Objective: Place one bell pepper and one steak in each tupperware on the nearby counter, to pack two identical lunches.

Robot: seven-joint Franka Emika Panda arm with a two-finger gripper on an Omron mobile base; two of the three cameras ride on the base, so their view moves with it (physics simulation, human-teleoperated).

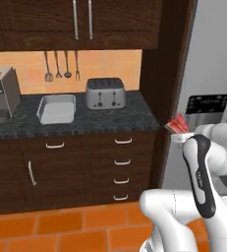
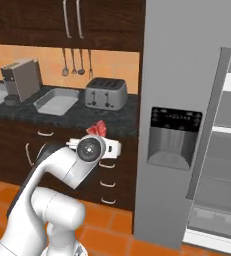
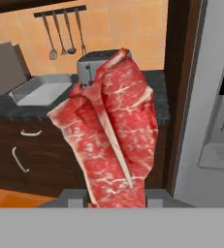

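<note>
My gripper (image 3: 116,196) is shut on a steak (image 3: 114,128), a pinkish-red slab with pale streaks that stands up between the fingers. From the base, the steak (image 1: 178,123) pokes above the white hand, held in the air in front of the fridge, right of the counter's (image 1: 110,118) end. On the black counter lies a pale grey tupperware (image 1: 56,109), with nothing visible inside, left of the toaster. The same tupperware (image 2: 57,101) and steak (image 2: 97,128) appear in the right base view. The bell pepper is out of view.
A silver toaster (image 1: 105,92) and a coffee machine (image 1: 3,93) stand on the counter. Utensils (image 1: 58,66) hang on the orange wall. The grey fridge (image 2: 182,100) rises at the right, its door open (image 2: 222,150). Drawers with silver handles (image 1: 121,161) sit below.
</note>
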